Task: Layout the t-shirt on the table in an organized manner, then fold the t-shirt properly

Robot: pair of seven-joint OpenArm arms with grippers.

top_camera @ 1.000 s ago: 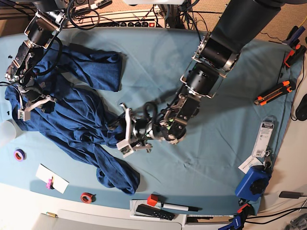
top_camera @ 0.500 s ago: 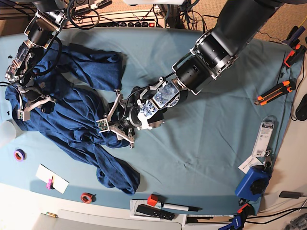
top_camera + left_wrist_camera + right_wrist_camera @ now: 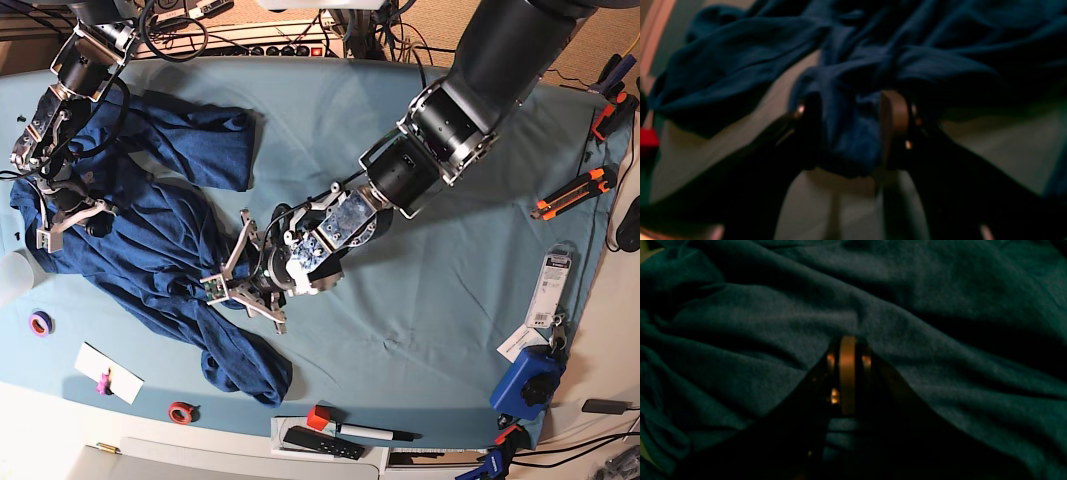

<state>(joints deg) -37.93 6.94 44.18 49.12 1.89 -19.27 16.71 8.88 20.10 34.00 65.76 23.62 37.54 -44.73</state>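
While the t-shirt [image 3: 150, 250] lies rumpled on the left half of the table [image 3: 420, 340], one sleeve bunched toward the far side and a twisted tail trailing toward the near edge, the work looks to be at the laying-out stage; no folding has begun.

Left gripper [image 3: 240, 285]: arm reaches in low from the far right, forearm slanting down toward the near left, wrist rolled so the jaws lie close to the cloth at the shirt's right edge. In the wrist view its fingers [image 3: 893, 123] stand apart on either side of a bunched fold of navy knit. Blur prevents saying whether they bite the fabric or only straddle it.

Right gripper [image 3: 62, 215]: arm hangs down along the far-left side, tool over the shirt's left part. Jaws pressed together; in its own wrist view they rest against the knit, and I cannot tell whether any fabric is caught between them.

Judgement: next move calls for a firm pinch on that right-hand fold, then a pull rightward to draw the body flat. Risk of dragging the table cover with it.
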